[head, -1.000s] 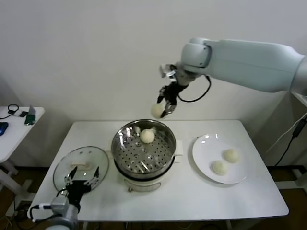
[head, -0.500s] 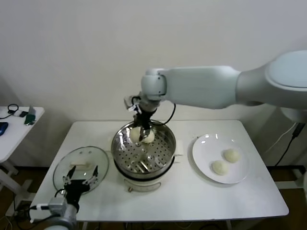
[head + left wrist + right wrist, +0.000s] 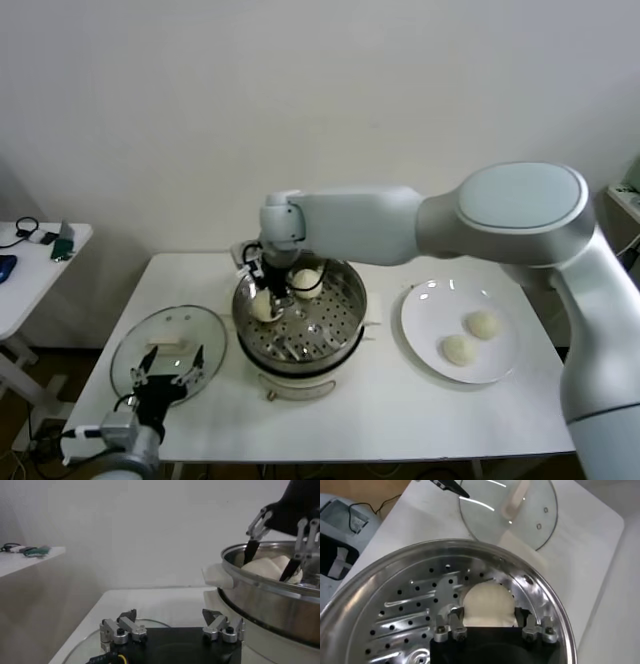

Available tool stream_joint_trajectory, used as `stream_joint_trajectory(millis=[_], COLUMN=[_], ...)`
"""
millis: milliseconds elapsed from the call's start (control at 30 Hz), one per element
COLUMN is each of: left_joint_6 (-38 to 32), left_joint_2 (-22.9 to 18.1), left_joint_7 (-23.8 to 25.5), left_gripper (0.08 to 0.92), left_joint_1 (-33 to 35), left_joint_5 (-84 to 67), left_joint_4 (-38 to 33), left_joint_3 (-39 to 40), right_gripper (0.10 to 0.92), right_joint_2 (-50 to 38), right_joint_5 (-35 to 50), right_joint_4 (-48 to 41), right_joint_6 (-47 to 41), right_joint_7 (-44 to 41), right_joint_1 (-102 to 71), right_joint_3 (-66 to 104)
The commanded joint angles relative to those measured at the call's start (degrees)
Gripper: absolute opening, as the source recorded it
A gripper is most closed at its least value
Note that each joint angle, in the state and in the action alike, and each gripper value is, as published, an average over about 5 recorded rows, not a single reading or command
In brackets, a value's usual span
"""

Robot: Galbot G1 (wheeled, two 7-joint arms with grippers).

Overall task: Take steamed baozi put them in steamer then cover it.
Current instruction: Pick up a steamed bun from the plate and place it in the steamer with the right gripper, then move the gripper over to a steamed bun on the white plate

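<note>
- White table (image 3: 400, 420) against a plain pale wall.
- Steamer (image 3: 335, 335) at table centre, holding two steamed baozi: one (image 3: 263, 306) at the robot's-left side, one (image 3: 306, 282) toward the back.
- Right gripper (image 3: 272, 302) inside the basket, fingers apart around the left-side bun, its lower part hidden by the gripper body in the wrist view.
- Two more buns (image 3: 471, 337) on the white plate (image 3: 425, 300), right of the steamer.
- Left gripper (image 3: 172, 628) spread open above the glass lid (image 3: 175, 330), left of the steamer.
- No readable writing anywhere.
</note>
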Motion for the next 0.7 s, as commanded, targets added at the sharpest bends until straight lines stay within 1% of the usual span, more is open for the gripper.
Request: stream_joint_trajectory(millis=[33, 133, 300, 400, 533, 633, 700], left_joint_6=[0.08, 0.14, 0.19, 0.32, 0.65, 0.90, 1.01], left_joint_2=[0.14, 0.17, 0.04, -0.15, -0.28, -0.16, -0.07], left_joint_7=[0.00, 0.01, -0.01, 0.00, 0.04, 0.09, 0.15], left_gripper=[0.823, 0.823, 0.823, 0.823, 0.823, 0.823, 0.823], left_joint_1=[0.06, 0.18, 0.42, 0.49, 0.33, 0.10, -0.07], left_joint_5=[-0.18, -0.17, -0.08, 0.06, 0.25, 0.38, 0.44], left_joint_4=[-0.17, -0.39, -0.68, -0.90, -1.09, -1.09, -1.05], left_joint_3=[-0.07, -0.09, 0.03, 0.27, 0.56, 0.71, 0.77], right_gripper=[0.776, 0.815, 0.822, 0.823, 0.823, 0.823, 0.823], right_joint_2=[1.05, -1.76, -9.34, -15.96, -26.12, -34.14, -39.44], right_joint_5=[-2.51, -2.36, 0.13, 3.73, 8.52, 7.82, 4.80], right_joint_4=[-1.98, 0.60, 5.45, 7.88, 11.97, 16.22, 18.62], right_joint_6=[0.02, 0.88, 4.90, 8.15, 9.21, 9.14, 9.39], right_joint_7=[0.42, -0.78, -6.81, -12.06, -14.58, -14.58, -14.31], right_joint_1=[-2.18, 0.84, 10.64, 16.94, 23.50, 26.29, 26.29], right_joint_3=[0.69, 0.91, -1.42, -4.46, -9.27, -13.40, -16.07])
